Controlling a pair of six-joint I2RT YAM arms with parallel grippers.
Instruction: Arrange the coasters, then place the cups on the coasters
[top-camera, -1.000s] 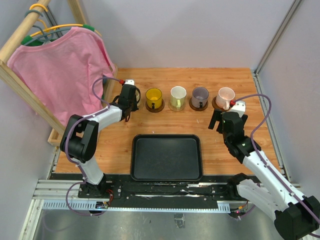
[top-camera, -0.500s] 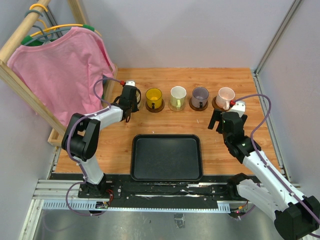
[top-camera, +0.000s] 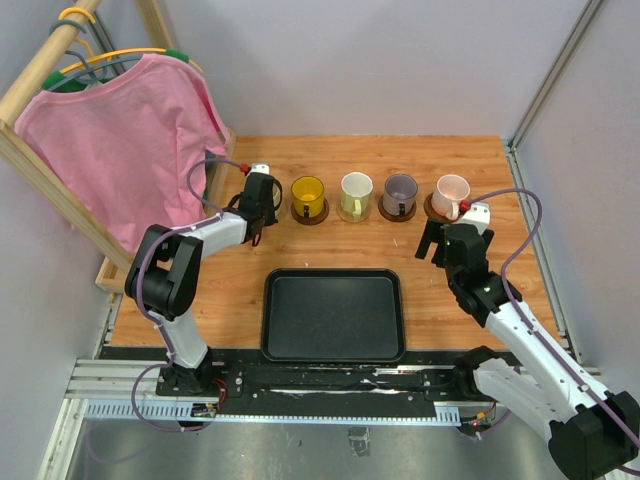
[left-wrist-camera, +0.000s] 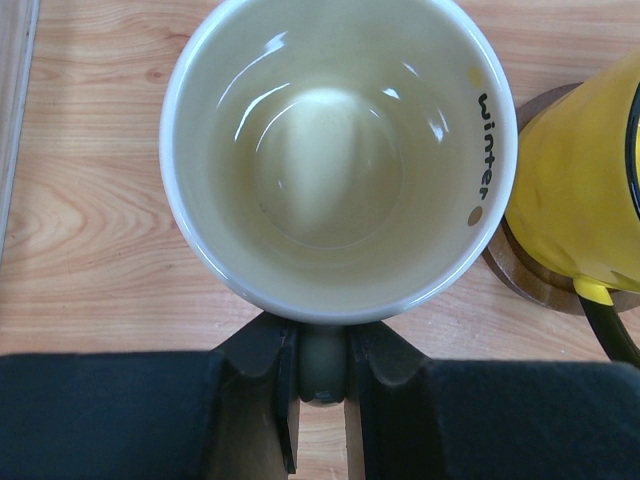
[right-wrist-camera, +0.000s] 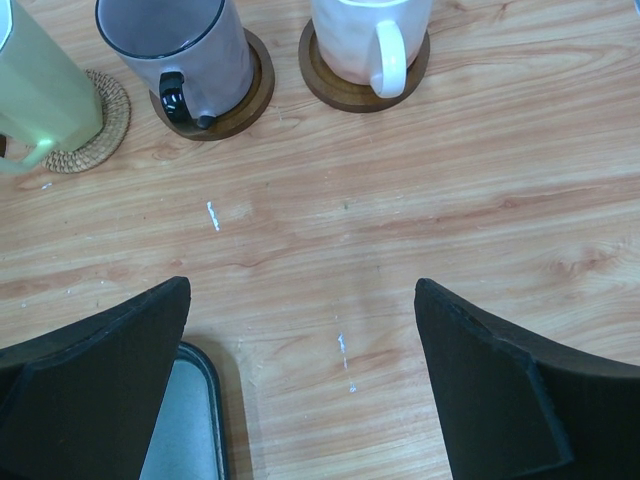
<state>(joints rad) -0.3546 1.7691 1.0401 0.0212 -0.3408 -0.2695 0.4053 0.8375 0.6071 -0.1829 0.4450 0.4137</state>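
In the left wrist view a cream cup (left-wrist-camera: 340, 150) stands upright on the wood. My left gripper (left-wrist-camera: 322, 368) is shut on its handle. Just right of it a yellow cup (left-wrist-camera: 580, 190) sits on a dark brown coaster (left-wrist-camera: 530, 285). Whether a coaster lies under the cream cup is hidden. From above, my left gripper (top-camera: 258, 200) covers the cream cup at the row's left end. The row continues with the yellow cup (top-camera: 308, 193), a whitish-green cup (top-camera: 355, 192), a greyish-purple cup (top-camera: 401, 191) and a pale pink cup (top-camera: 451, 191), each on a coaster. My right gripper (right-wrist-camera: 300, 330) hangs open over bare wood, nearer than the pink cup (right-wrist-camera: 365, 30).
A black rectangular tray (top-camera: 333, 314) lies at the near middle of the table; its corner (right-wrist-camera: 190, 420) shows under my right gripper. A pink shirt (top-camera: 120, 140) hangs on a wooden rack along the left edge. Grey walls close in the back and right sides.
The left arm's elbow has shifted slightly to the right while its gripper keeps hold of the cream cup's handle. The right arm has not moved.
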